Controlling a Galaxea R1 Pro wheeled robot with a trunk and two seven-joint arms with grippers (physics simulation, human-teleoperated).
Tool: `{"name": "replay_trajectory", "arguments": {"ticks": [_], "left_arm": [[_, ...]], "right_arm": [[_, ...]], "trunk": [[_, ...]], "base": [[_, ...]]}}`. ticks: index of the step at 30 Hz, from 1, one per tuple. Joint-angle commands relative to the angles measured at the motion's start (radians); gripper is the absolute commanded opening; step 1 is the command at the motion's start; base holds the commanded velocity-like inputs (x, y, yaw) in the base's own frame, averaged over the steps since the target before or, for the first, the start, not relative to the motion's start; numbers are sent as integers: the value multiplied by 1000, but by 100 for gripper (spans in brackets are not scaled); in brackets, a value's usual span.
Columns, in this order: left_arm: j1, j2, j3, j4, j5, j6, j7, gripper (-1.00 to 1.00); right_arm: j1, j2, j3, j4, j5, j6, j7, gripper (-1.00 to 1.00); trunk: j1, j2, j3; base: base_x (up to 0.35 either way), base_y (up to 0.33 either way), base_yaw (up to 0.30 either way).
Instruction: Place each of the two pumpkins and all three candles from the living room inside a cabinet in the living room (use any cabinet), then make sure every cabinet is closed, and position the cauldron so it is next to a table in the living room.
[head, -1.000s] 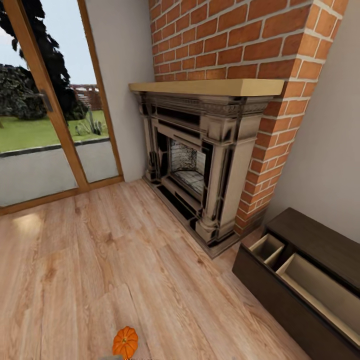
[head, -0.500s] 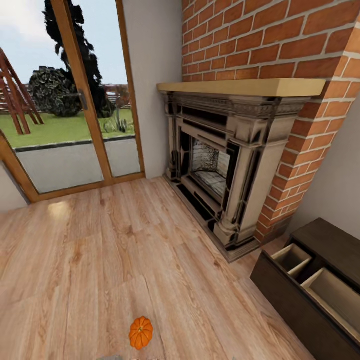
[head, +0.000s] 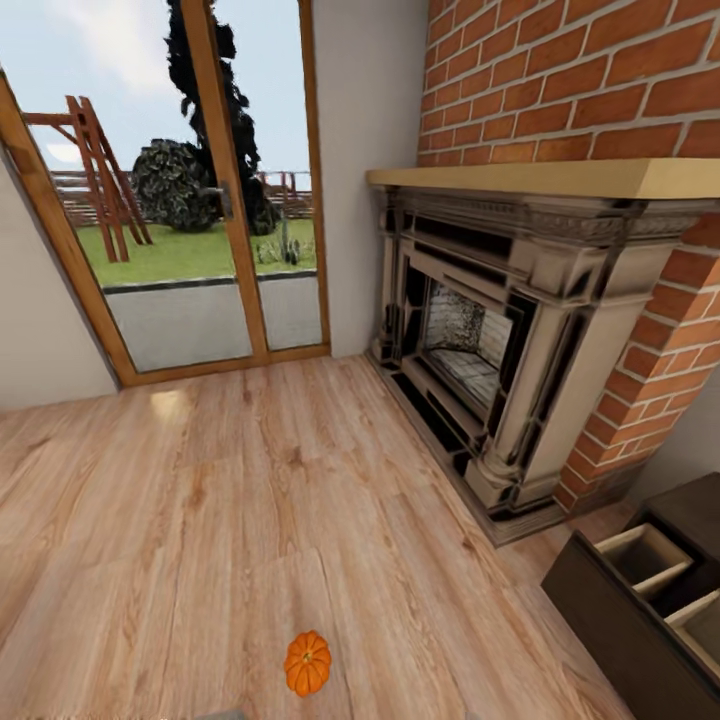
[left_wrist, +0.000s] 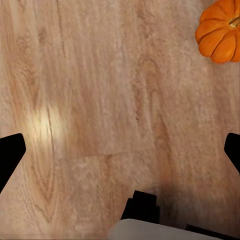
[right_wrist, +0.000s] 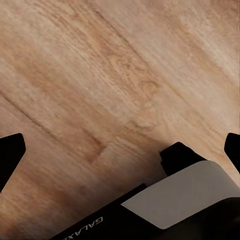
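**Pumpkin on the floor, drawers standing open**

Head view: one pumpkin (head: 307, 663) sat on the wood floor (head: 200, 520), well apart from the cabinet (head: 640, 620) with its open drawers.

Left wrist view: the left gripper (left_wrist: 120, 150) was spread wide above bare floor, the pumpkin (left_wrist: 219, 31) lying beyond it.

Right wrist view: the right gripper (right_wrist: 120, 150) gaped empty.

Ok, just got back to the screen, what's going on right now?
Nothing is held. One pumpkin lies on the wood floor just ahead of the robot, away from the fireplace. The left gripper hangs open over the floor with the pumpkin off to one side of it, and the right gripper is open over bare boards. The dark cabinet stands at far right with drawers open.
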Motion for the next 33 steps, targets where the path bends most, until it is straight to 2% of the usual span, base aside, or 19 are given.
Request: {"name": "replay_trajectory", "arguments": {"ticks": [1, 7, 17, 24, 33], "left_arm": [[0, -2, 5, 2, -10, -3, -1, 100], [0, -1, 5, 9, -9, -40, -1, 100], [0, -1, 5, 9, -9, -44, -1, 100], [0, -1, 5, 9, -9, -44, -1, 100], [0, -2, 6, 9, -9, -44, -1, 100]], "right_arm": [[0, -1, 9, -1, -9, -1, -6, 100], [0, -1, 9, -1, -9, 0, -6, 100], [0, -1, 10, -1, -8, 0, -6, 100], [0, -1, 27, -1, -9, 0, -6, 100], [0, -1, 30, -1, -9, 0, -6, 100]], "trunk": [[0, 0, 0], [0, 0, 6], [0, 0, 9], [0, 0, 12], [0, 0, 15]], "base": [[125, -84, 264], [186, -7, 262], [119, 112, 96], [100, 76, 208], [72, 67, 157]]}}
